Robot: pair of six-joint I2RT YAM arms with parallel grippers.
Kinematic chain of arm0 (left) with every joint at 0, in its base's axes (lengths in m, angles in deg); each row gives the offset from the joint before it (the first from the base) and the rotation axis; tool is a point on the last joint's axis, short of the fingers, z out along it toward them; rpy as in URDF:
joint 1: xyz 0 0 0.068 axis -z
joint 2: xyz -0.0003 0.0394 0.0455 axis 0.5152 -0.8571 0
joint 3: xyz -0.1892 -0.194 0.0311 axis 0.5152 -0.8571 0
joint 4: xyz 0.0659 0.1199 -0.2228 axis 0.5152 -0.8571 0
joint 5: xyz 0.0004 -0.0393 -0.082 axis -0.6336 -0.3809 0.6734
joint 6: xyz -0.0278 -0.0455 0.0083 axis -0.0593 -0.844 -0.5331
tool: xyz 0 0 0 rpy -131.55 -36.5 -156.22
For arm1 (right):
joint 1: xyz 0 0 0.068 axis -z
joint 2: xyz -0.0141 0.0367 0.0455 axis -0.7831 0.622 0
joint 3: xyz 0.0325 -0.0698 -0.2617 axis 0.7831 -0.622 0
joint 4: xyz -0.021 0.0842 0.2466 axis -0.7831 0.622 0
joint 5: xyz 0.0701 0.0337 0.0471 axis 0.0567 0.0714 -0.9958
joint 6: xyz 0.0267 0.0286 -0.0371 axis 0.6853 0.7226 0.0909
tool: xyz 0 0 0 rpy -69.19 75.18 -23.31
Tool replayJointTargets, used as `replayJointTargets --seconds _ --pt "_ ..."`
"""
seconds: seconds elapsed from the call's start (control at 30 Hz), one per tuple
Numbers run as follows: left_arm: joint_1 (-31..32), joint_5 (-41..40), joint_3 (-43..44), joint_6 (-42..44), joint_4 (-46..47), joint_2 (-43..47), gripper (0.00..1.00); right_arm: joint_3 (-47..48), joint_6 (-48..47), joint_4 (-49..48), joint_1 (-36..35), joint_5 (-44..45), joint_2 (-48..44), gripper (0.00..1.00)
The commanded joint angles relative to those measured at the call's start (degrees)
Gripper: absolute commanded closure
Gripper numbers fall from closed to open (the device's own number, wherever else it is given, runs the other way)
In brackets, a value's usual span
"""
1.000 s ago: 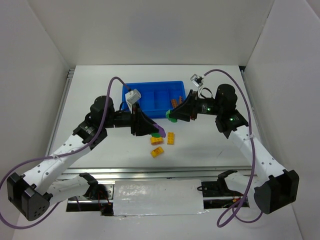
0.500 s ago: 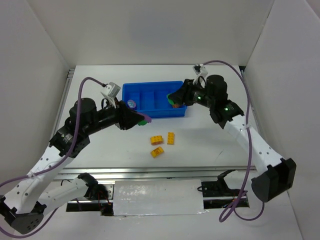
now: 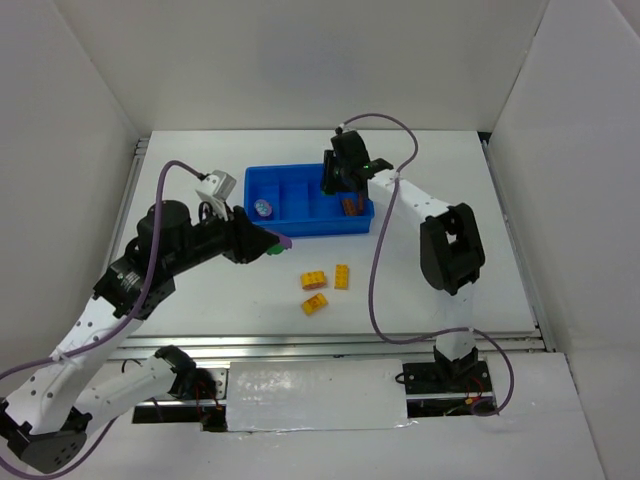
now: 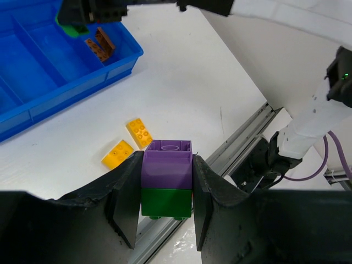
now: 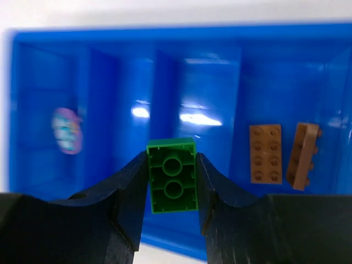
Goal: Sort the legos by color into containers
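My left gripper (image 4: 166, 181) is shut on a purple lego (image 4: 168, 164) stacked on a green lego (image 4: 166, 201), held above the table left of the yellow legos; from above this gripper (image 3: 272, 243) sits at the blue tray's (image 3: 310, 229) near-left corner. My right gripper (image 5: 172, 179) is shut on a green lego (image 5: 172, 176) above the tray's (image 5: 209, 82) middle compartments. Two brown legos (image 5: 266, 153) (image 5: 304, 155) lie in the rightmost compartment. Three yellow legos (image 3: 314, 281) (image 3: 342, 276) (image 3: 314, 303) lie on the table in front of the tray.
A small round lilac-and-white thing (image 5: 67, 130) lies in a left compartment of the tray. White walls enclose the table on three sides. A metal rail (image 4: 242, 137) runs along the near table edge. Purple cables loop off both arms.
The right arm has swung from the tray's right front corner to above the tray, carrying the green lego. The left arm drew back left with the purple-green stack. The yellow legos stayed put.
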Motion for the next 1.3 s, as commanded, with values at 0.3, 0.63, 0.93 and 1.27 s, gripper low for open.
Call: replayJointTargets --seconds 0.3,0.63,0.93,1.27 --pt "-0.5 1.6 -2.5 1.9 2.5 2.8 1.00 2.4 -1.4 0.9 -1.3 2.5 4.9 0.75" --pt "-0.5 1.7 -2.0 3.0 0.8 3.1 1.00 1.8 -2.5 -0.8 -1.2 -0.7 2.2 0.32" --pt "-0.5 0.8 -2.5 1.8 2.1 3.9 1.00 -19.4 2.0 -10.1 -0.1 -9.8 -19.7 0.29" --pt "-0.9 3.9 -3.1 -3.7 12.5 5.6 1.00 -47.6 8.9 -29.3 -0.2 -40.2 -46.2 0.19"
